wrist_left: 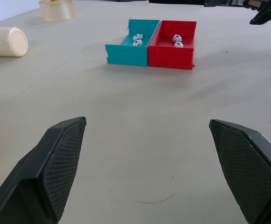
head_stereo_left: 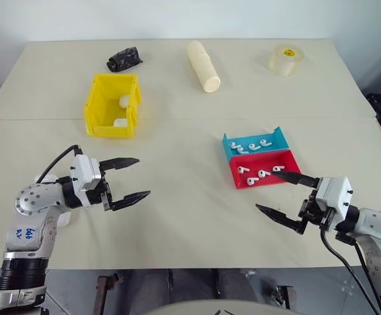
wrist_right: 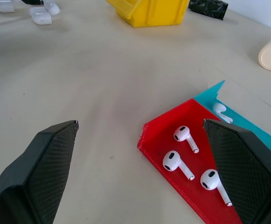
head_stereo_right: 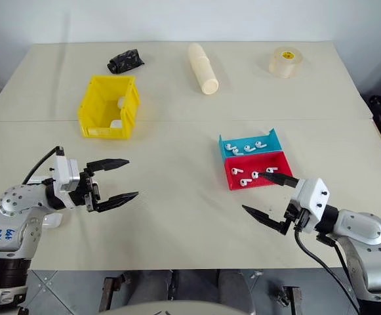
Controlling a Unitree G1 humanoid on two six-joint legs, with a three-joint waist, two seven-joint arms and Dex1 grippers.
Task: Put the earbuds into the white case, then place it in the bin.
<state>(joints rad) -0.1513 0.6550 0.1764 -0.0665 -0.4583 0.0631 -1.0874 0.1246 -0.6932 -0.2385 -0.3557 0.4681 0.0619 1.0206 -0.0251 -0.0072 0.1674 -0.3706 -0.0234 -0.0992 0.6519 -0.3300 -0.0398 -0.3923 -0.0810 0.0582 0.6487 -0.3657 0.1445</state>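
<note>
Left gripper [head_stereo_left: 130, 177] and right gripper [head_stereo_left: 284, 197] spread wide, empty, above counter [head_stereo_left: 190, 216], earbuds [wrist_right: 182, 134] in red tray [head_stereo_left: 263, 169], perhaps white cases in yellow bin [head_stereo_left: 97, 105]

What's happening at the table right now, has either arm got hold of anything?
Neither arm holds anything. The left gripper and the right gripper both hover open above the table. The earbuds lie loose in the red tray and the blue tray, beside the right gripper. Two white cases already sit in the yellow bin at the far left.
</note>
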